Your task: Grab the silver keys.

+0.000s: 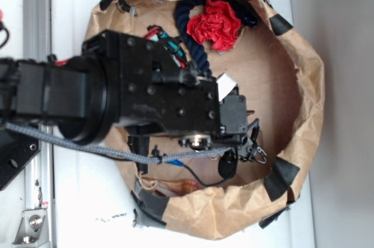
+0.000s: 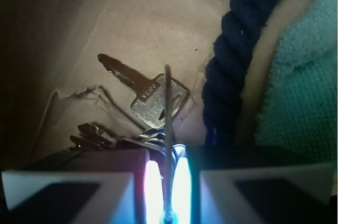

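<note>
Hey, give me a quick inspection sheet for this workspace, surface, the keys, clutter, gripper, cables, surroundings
Surface: brown paper bin with black tape patches on its rim; the paper floor is creased and torn near the keys.
Job's things: silver keys lie on the paper floor; the square-headed one is flat, and the key ring stands between the fingers.
Clutter: dark blue rope, teal cloth, crumpled red paper.
Gripper: gripper is low over the keys, fingers nearly together around the ring; a firm grip cannot be confirmed.
Cables: grey braided cable along the arm; coloured wires on top.
Surroundings: white tabletop, metal rail at the left.
</note>
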{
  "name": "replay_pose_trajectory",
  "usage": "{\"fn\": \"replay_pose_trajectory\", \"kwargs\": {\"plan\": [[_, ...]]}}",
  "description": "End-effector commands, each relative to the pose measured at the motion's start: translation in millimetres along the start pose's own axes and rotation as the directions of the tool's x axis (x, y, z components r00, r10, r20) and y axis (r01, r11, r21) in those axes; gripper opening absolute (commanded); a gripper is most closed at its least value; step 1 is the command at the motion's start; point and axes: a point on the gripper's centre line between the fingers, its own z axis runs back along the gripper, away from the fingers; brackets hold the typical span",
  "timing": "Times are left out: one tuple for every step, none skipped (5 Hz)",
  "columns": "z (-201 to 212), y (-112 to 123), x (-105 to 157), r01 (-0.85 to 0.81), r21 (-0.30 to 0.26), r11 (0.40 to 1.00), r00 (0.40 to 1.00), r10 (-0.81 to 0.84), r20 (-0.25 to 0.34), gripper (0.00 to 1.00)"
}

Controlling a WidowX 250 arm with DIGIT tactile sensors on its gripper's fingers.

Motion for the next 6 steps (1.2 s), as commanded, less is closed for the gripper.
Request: {"fn": "replay_pose_trajectory", "kwargs": {"plan": [[16, -4, 6, 0.005, -0.045, 0.999, 1.000, -0.004, 0.024, 0.00], [20, -3, 8, 0.008, -0.047, 0.999, 0.999, -0.007, 0.033, 0.00], [30, -3, 16, 0.048, -0.053, 0.997, 0.997, -0.044, 0.065, 0.00], [57, 4, 30, 0.093, -0.095, 0.991, 0.992, -0.084, 0.091, 0.00], [105, 20, 49, 0.145, -0.228, 0.963, 0.984, -0.116, 0.138, 0.00], [123, 29, 57, 0.151, -0.258, 0.954, 0.978, -0.106, 0.181, 0.00]]}}
